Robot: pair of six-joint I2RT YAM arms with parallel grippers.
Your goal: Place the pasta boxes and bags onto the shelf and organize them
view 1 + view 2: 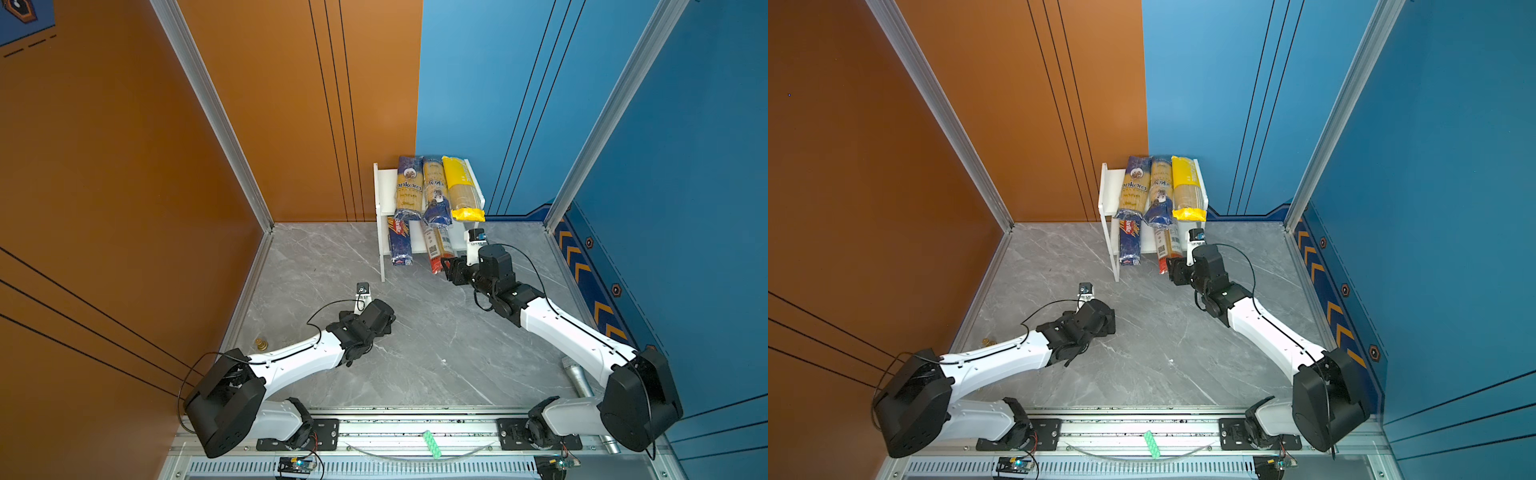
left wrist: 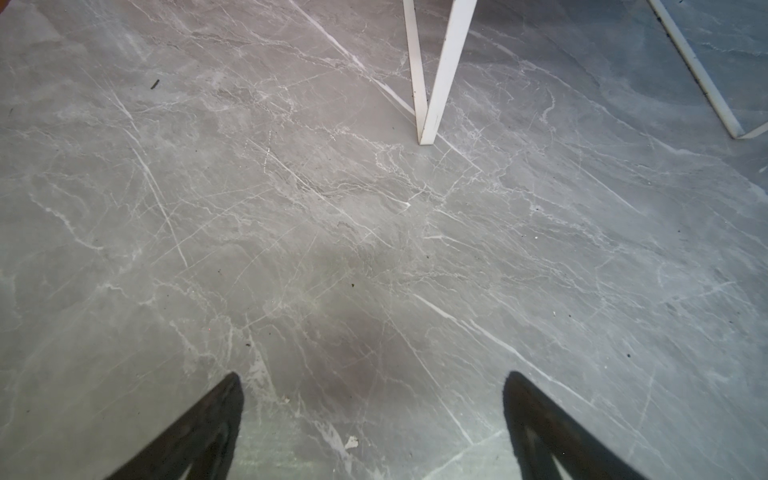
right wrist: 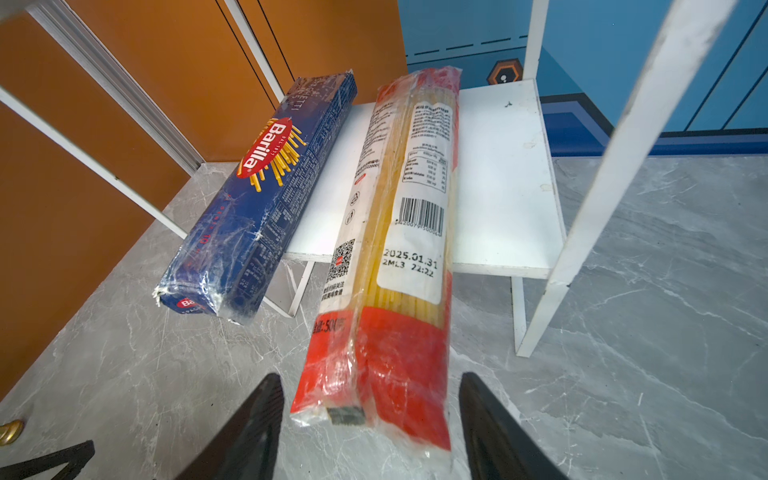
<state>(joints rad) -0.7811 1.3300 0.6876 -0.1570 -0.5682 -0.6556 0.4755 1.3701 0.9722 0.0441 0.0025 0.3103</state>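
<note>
The clear pack with red ends (image 3: 399, 249) lies lengthwise on the lower board of the shelf (image 3: 498, 187). Its long axis points straight at the right gripper (image 3: 370, 376), and its near red end juts past the board's front edge. The right gripper's jaws stand apart on either side of that end, with a gap showing on each side, so it is open and holds nothing. The likely next move, a push inward or a pinch, would run along that axis. The right arm is much nearer. The left gripper (image 2: 374, 374) hangs wide open over bare bench (image 1: 415, 332), well apart from the shelf

There are five packs:
- **Upper board, three side by side:** two ankara packs (image 1: 409, 187) (image 1: 434, 187) and one yellow pack (image 1: 461, 187).
- **Lower board, two:** the Barilla pack (image 3: 266, 199), also overhanging the front, and the clear one beside it
</note>
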